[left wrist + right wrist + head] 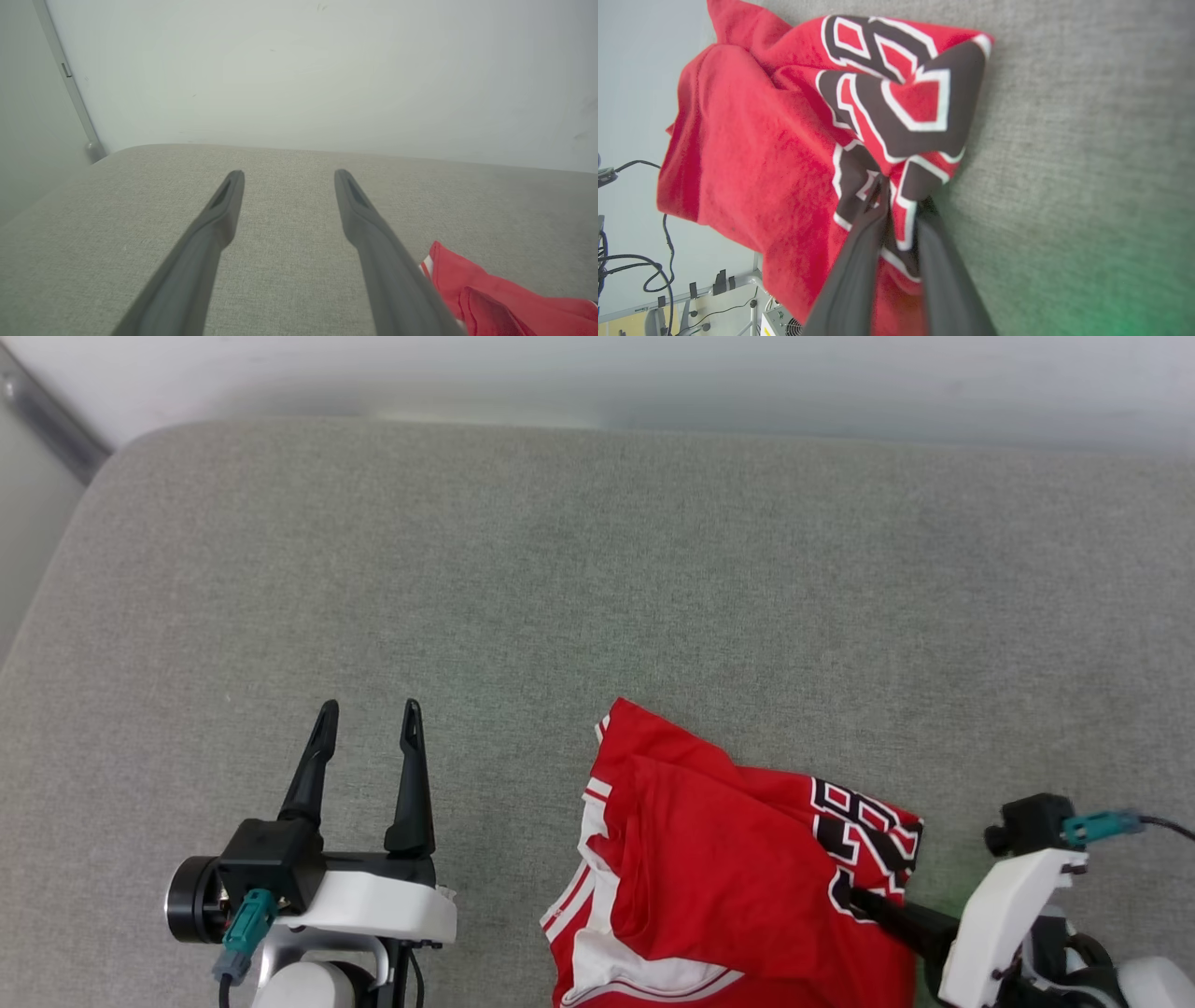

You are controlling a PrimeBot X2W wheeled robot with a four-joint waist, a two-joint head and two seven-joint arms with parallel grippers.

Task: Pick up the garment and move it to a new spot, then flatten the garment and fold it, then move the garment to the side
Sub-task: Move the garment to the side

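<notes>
Pinching the printed edge of the red shirt (709, 877), the right gripper (854, 896) is holding it bunched at the near edge of the grey cushion (597, 569). The left gripper (370, 709) is hovering beside it, fingers spread, gripping nothing.

At the frame's lower left the left gripper (370, 709) and at lower right the right gripper (864, 899) each show long tapering black fingers, a white wrist shell (373, 905), a teal plug (245, 919) and dark cable (1167, 827).
</notes>
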